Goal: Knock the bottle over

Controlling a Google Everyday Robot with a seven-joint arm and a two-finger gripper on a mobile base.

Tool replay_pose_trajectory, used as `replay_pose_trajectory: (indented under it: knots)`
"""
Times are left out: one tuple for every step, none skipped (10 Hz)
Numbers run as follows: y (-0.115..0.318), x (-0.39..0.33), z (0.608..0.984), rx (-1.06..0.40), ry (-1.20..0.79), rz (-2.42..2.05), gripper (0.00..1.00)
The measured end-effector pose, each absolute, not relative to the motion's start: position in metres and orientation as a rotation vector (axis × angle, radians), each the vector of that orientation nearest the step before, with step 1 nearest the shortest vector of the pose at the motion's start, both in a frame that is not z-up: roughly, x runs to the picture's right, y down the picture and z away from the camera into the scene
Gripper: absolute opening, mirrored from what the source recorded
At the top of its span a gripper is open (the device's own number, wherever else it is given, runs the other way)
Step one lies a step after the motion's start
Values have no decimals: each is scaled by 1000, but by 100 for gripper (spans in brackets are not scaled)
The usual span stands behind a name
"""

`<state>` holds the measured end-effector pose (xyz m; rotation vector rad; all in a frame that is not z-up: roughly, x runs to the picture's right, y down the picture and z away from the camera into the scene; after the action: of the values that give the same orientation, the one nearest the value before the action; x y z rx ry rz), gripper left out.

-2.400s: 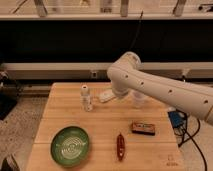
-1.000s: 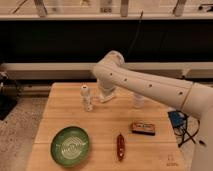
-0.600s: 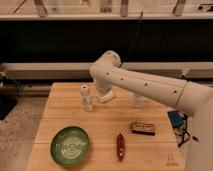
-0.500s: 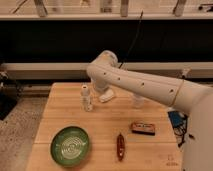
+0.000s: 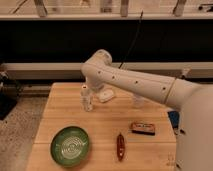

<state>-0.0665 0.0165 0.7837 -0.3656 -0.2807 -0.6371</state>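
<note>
Bottle [image 5: 87,99]: slim, white, upright, long axis vertical; stands at the rear left of the surface [image 5: 65,102].

Tool [image 5: 92,93]: mostly hidden behind the arm's elbow, apparently just right of the bottle at upper-body height; whether it touches the bottle cannot be told, but its fingers are closed.

Key relation: bottle lies immediately left of the tool, so a leftward push high on the body should tip it.

Also present: green plate [image 5: 70,145], front left.

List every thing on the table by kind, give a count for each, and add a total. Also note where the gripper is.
Bottle: 1
Cup: 1
White lump: 1
Green plate: 1
Reddish-brown stick: 1
Dark packet: 1
Total: 6
Gripper: beside the bottle, at the table's far side.
</note>
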Motion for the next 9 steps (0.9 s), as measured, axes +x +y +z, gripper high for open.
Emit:
replay_pose_trajectory:
  knots:
    - [15,-71,785,-363,-285,-643,2]
    - [13,-77,787,-357,-293,-653,2]
    - [12,-79,787,-355,-295,-656,2]
    - [10,-88,787,-349,-300,-665,2]
    - [9,-102,786,-346,-310,-674,2]
    - [8,-107,786,-345,-313,-678,2]
    - [7,-108,787,-344,-316,-682,2]
    - [6,-111,789,-341,-321,-689,2]
    - [5,-116,790,-337,-328,-695,2]
